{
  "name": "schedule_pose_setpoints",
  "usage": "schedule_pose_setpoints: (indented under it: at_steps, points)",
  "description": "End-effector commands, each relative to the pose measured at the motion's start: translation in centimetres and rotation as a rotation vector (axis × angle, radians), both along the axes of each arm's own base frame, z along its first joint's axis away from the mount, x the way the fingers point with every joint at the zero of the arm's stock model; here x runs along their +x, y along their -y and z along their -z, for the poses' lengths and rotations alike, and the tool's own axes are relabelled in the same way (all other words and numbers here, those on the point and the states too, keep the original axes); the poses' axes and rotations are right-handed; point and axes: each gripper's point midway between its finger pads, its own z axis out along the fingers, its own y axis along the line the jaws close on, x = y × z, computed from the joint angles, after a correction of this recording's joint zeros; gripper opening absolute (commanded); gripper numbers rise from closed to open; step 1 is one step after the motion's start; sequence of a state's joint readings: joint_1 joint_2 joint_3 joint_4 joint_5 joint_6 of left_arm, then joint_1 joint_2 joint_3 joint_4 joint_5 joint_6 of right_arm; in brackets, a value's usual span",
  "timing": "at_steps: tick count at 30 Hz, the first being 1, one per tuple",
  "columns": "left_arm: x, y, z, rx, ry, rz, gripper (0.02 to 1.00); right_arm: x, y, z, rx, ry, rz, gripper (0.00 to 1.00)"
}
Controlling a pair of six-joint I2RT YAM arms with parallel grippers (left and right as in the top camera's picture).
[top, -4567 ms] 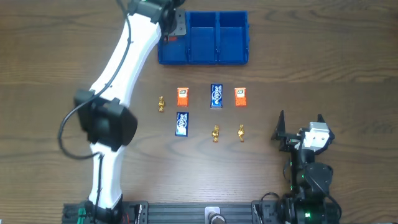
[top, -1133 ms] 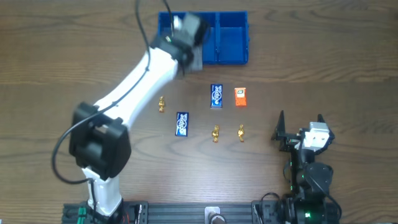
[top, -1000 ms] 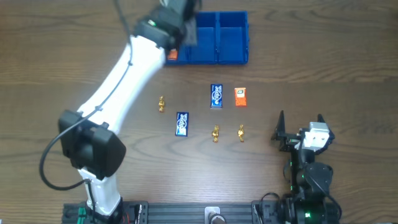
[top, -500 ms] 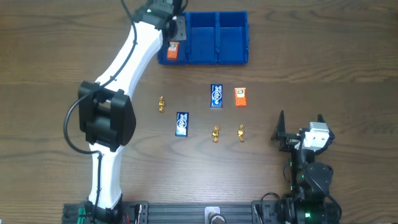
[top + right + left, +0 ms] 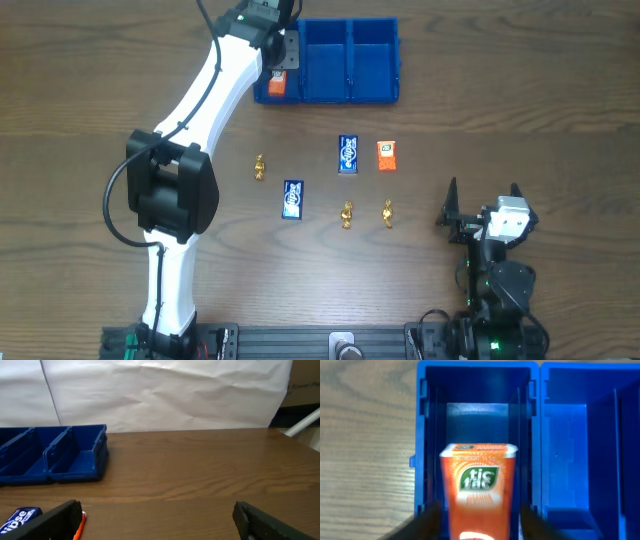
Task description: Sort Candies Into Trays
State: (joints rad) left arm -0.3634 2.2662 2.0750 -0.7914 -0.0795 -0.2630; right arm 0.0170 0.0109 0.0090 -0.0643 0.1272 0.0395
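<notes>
Over the leftmost compartment [image 5: 477, 420] of the blue tray [image 5: 340, 97], the left end effector [image 5: 479, 526] is letting go of an orange box [image 5: 477, 485]. It is releasing the box at the near end of that slot, close to the front wall.

The danger I'm watching is the fit. The box is looking almost as wide as the channel between the compartment's ribs, and the fingers are taking up what room is left on either side. If they are spreading too wide on release, they could be pushing against the walls and nudging the tray along the table [image 5: 520, 100]. If the box is dropping from this near-end spot at a tilt, it could be landing propped on the front wall or a rib, or tipping back out onto the table.

The right end effector [image 5: 482, 195] is sitting spread open and holding nothing, near its own base and well apart from every candy.

Now the count:
- One tray, and it is showing three compartments.
- Three orange boxes: one already in the tray, the one being released, and a third orange box [image 5: 387, 155] lying on the table.
- Two blue bars [image 5: 348, 154]: one is lying just beside that third box, and the other blue bar [image 5: 292, 199] is lying nearer the arms.
- Three gold-wrapped candies [image 5: 260, 167]: this one is sitting alone to the left, and a pair of gold candies [image 5: 347, 214] is sitting side by side below the bar and the box.
</notes>
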Motion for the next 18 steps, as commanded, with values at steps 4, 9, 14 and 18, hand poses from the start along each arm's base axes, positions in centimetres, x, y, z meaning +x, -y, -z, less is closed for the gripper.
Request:
schedule_pose_setpoints:
  at_steps: [4,9,14,18]
  points:
    - [0.0,0.8,-1.2,-0.031,0.010,0.013,0.836,-0.1,0.2,0.0,-0.015,-0.001,0.007,0.998]
    - [-1.2,7.0,-4.3,-0.086,0.068,0.100,0.836,-0.1,0.2,0.0,-0.015,-0.001,0.007,0.998]
    - [-6.3,14.7,-3.8,-0.137,0.017,0.142,0.838,-0.1,0.2,0.0,-0.015,-0.001,0.007,0.998]
    - [-11.4,19.2,-0.2,-0.123,-0.102,0.147,0.836,-0.1,0.2,0.0,-0.015,-0.001,0.007,0.998]
